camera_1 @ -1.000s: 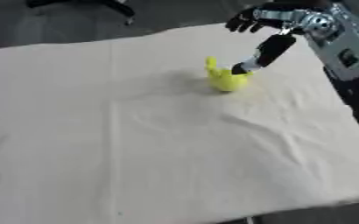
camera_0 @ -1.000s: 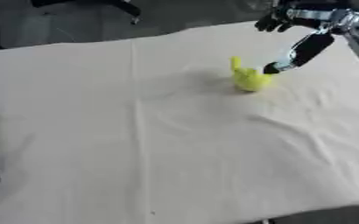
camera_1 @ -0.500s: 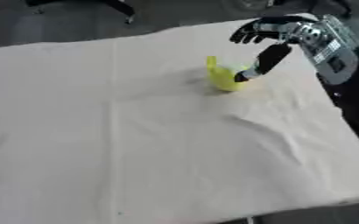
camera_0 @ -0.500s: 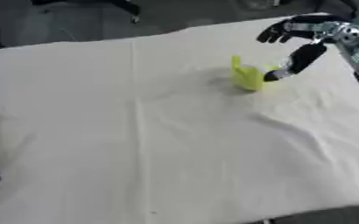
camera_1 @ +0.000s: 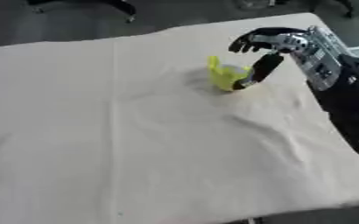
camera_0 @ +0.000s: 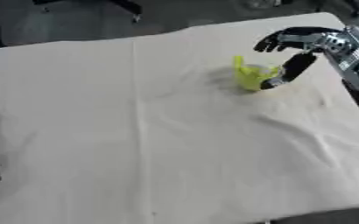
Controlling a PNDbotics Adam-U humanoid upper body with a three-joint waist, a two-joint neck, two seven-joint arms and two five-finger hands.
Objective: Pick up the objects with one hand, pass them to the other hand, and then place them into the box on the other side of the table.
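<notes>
Reaching in from the far right, right hand (camera_0: 304, 43) has closed in on the yellow object (camera_0: 251, 77) over the last second, fingers spread above it, thumb now touching its right side, nothing gripped; object on the cloth (camera_0: 160, 144), grasp pending, box partly seen at the left edge.

You will find no readable text, label, brand, number or sign on anything in either view, whether on the things shown or on the robot.
</notes>
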